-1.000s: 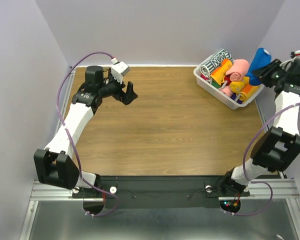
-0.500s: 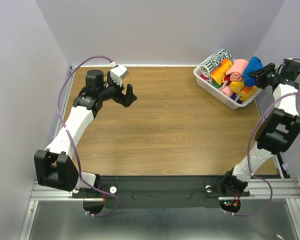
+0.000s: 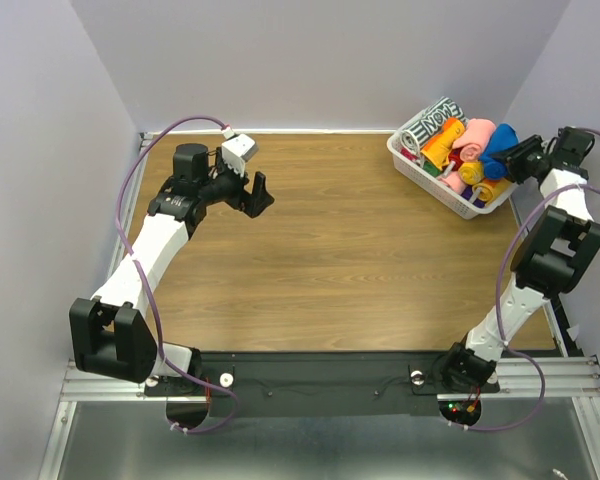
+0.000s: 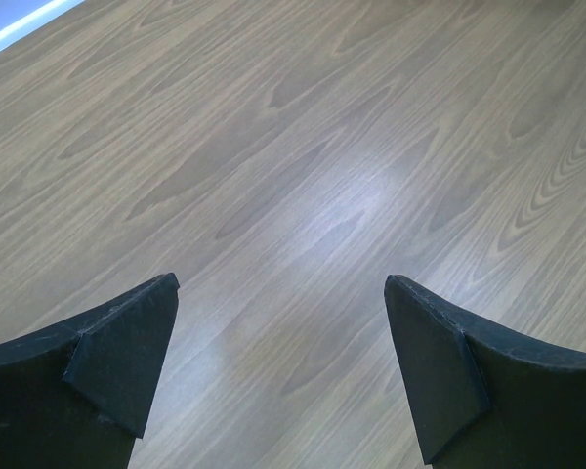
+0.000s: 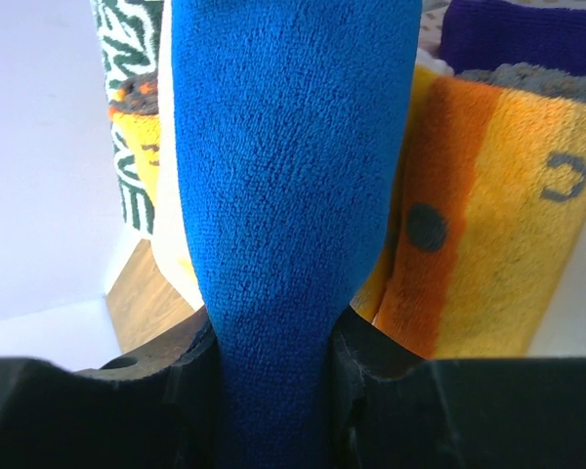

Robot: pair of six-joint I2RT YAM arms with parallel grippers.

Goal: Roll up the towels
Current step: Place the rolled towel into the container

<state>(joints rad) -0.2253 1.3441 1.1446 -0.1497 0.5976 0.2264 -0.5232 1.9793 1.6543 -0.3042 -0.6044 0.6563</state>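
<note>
Pinching the rolled blue towel [image 5: 285,166] tight between the jaws of my right gripper [image 5: 273,366], I hold it at the right end of the white basket [image 3: 427,178], in the far right corner of the table [image 3: 350,250]. The pink towel [image 3: 477,134], also rolled, lies in that basket just beside the blue one, with an orange-and-yellow roll [image 5: 469,215] and a black-and-white patterned roll [image 3: 435,115]. My left gripper [image 4: 278,371] hangs above bare wood near the far left, jaws spread wide.

Robot lab test cell, plain lilac walls [image 3: 40,150], wood-grain table [image 3: 340,260], arms [image 3: 150,250] on aluminium rail [image 3: 90,378] (cables [image 3: 185,119] exposed)
</note>
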